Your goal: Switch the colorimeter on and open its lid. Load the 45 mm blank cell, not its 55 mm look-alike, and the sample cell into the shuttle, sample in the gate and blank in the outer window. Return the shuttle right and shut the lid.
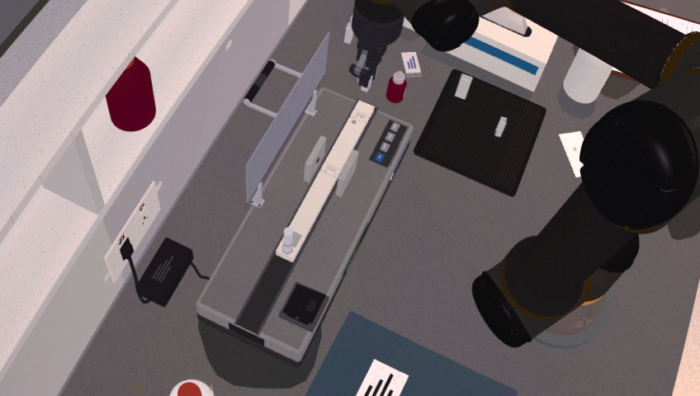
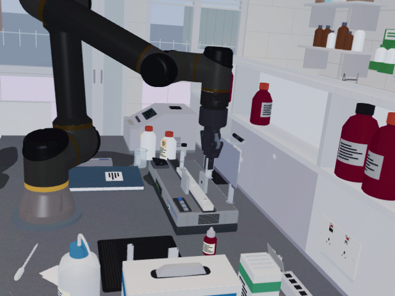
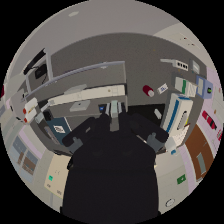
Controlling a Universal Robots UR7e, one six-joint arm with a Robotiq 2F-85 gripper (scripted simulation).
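Observation:
The colorimeter (image 1: 304,216) lies along the middle of the bench with its lid (image 1: 287,125) standing open on the wall side. The cream shuttle (image 1: 326,179) runs down its channel, with a knob (image 1: 288,240) at one end and an outer window (image 1: 362,114) at the other. The gate (image 1: 330,168) straddles the shuttle at mid-length. On the black ribbed mat (image 1: 479,132) two clear cells stand, one (image 1: 462,87) at the far edge and one (image 1: 500,126) nearer the middle. My gripper (image 1: 364,83) hangs just past the shuttle's outer end. It is closed and holds a clear cell (image 3: 113,108).
Behind the colorimeter runs the wall shelf with a red bottle (image 1: 131,95). A small red vial (image 1: 396,87) stands by the instrument's end. A tissue box (image 1: 501,51) and a white bottle (image 1: 587,76) lie past the mat. A power adapter (image 1: 164,270) sits by the wall socket.

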